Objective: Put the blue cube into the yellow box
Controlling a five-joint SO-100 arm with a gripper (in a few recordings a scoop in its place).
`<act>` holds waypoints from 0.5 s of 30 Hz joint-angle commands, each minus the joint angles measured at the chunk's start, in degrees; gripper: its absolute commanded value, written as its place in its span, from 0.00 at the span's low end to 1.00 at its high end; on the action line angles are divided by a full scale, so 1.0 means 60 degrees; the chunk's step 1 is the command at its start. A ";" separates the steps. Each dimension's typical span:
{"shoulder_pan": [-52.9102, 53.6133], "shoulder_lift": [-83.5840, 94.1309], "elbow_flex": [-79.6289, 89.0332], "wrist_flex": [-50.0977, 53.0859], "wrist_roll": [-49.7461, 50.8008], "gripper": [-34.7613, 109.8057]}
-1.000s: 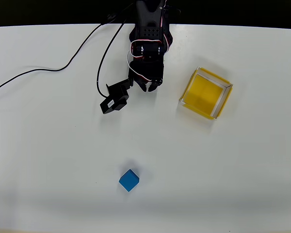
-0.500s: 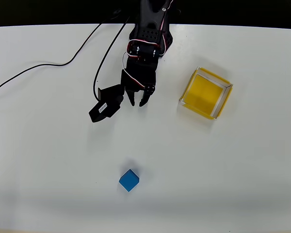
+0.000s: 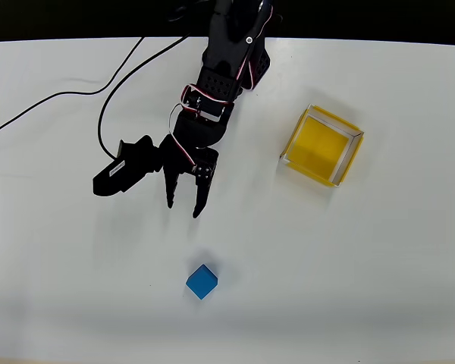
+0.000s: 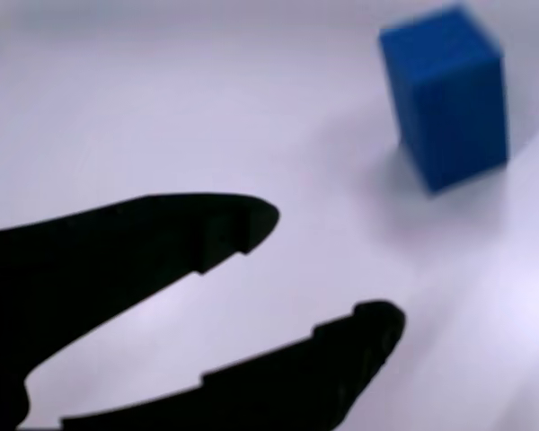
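Observation:
The blue cube [image 3: 202, 281] rests on the white table near the bottom centre of the overhead view, and it appears blurred at the upper right of the wrist view [image 4: 447, 94]. My gripper [image 3: 183, 208] hangs open a short way above the cube in the overhead picture, with nothing between its black fingers [image 3: 170, 193]. In the wrist view the gripper [image 4: 328, 269] sits at the lower left, clear of the cube. The yellow box [image 3: 349, 136], a shallow tray with pale walls, lies empty at the right.
A black cable [image 3: 76, 95] trails across the table's upper left. The black arm [image 3: 227, 61] reaches in from the top edge. The wrist camera housing [image 3: 121, 173] sticks out to the left of the gripper.
The arm has stretched down and left towards the blue cube, and the fingers have spread wider. Cube and box have not moved.

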State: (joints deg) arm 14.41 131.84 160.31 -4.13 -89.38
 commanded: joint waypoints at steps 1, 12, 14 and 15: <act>0.0264 -0.1201 -0.2109 -0.1919 0.0352 0.45; -0.0073 -0.5083 -0.4819 -0.3589 0.0864 0.59; -0.0146 -0.5771 -0.5259 -0.3882 0.0791 0.60; -0.0190 -0.6108 -0.5449 -0.4028 0.0688 0.61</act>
State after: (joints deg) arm 13.36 96.24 136.67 -23.99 -83.67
